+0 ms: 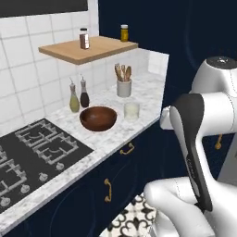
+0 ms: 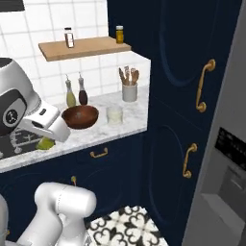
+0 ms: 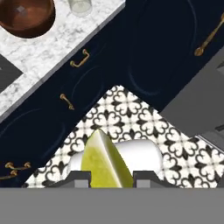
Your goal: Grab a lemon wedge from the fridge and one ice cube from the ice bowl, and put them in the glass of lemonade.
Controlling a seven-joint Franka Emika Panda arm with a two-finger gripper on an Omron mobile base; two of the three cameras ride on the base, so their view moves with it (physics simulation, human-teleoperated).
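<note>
My gripper (image 3: pixel 107 178) is shut on the lemon wedge (image 3: pixel 106 162), a bright yellow slice standing up between the two finger tips. From the right base view the wedge (image 2: pixel 45 143) shows under the hand, in front of the counter's edge and above the patterned floor. On the marble counter stands the brown wooden ice bowl (image 1: pixel 98 118) (image 2: pixel 80 116) (image 3: pixel 26 17). Just to its right is the glass of lemonade (image 1: pixel 131 111) (image 2: pixel 114 115) (image 3: pixel 81 6). The ice cube is hidden inside the bowl. The grey fridge (image 2: pixel 226 168) (image 3: pixel 197 105) stands at the right.
A black stove (image 1: pixel 32 152) lies left of the bowl. Two oil bottles (image 1: pixel 78 97) and a white utensil holder (image 1: pixel 123 87) stand behind, under a wooden shelf (image 1: pixel 88 48). Tall navy cabinets with gold handles (image 2: pixel 204 86) separate counter and fridge.
</note>
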